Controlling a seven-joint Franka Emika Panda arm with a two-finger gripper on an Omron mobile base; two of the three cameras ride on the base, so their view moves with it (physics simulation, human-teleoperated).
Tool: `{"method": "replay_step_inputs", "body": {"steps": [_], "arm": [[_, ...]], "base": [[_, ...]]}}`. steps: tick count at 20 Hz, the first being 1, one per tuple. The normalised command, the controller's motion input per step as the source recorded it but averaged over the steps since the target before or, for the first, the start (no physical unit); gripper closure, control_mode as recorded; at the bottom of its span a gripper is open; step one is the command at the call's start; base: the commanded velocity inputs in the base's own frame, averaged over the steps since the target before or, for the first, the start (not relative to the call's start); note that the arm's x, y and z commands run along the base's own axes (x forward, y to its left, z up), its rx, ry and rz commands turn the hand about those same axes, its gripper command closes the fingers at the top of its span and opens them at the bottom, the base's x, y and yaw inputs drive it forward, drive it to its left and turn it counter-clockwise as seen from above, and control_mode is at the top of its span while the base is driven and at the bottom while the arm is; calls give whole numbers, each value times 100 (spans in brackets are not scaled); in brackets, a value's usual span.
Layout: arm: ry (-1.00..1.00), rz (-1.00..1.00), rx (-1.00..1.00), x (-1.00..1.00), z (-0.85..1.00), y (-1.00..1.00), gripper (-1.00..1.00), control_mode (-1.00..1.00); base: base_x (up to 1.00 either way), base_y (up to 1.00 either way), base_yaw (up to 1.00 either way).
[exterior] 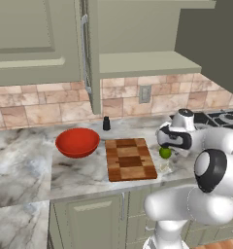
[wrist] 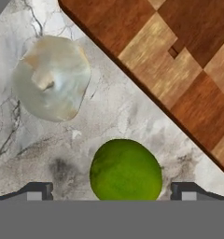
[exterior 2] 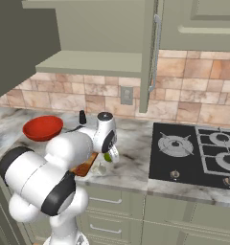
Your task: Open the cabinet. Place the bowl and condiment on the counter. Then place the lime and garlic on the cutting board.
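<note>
The cabinet (exterior: pixel 142 63) stands open, its door (exterior: pixel 91 58) swung out edge-on and its shelf bare. On the counter (exterior: pixel 21 160) sit the red bowl (exterior: pixel 77 141) and, behind it, the black condiment (exterior: pixel 106 123). Right of the chequered cutting board (exterior: pixel 130 159) lie the lime (exterior: pixel 165 152) and the whitish garlic (exterior: pixel 164 168), both on the marble. My gripper (wrist: pixel 113 192) hangs open just over the lime (wrist: pixel 125 170), one fingertip (wrist: pixel 39 191) on each side and clear of it. The garlic (wrist: pixel 52 78) lies beside it, off the cutting board (wrist: pixel 179 60).
A black gas stove (exterior 2: pixel 198 148) fills the counter to the right. A wall outlet (exterior: pixel 144 94) sits in the tiled backsplash. The open cabinet door (exterior 2: pixel 153 52) juts out above the work area. Lower drawers and doors run below the counter's front edge.
</note>
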Motion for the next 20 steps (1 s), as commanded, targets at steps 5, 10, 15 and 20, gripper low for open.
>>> {"method": "replay_step_inputs", "body": {"steps": [5,10,15,20], "arm": [[0,0,0,20,-13,-5,-100,-100],[0,0,0,11,-9,-1,-100,-100],[0,0,0,0,-7,0,-100,-100],[0,0,0,0,-11,0,-100,-100]], "base": [[0,0,0],[0,0,0],[0,0,0],[0,0,0]]}}
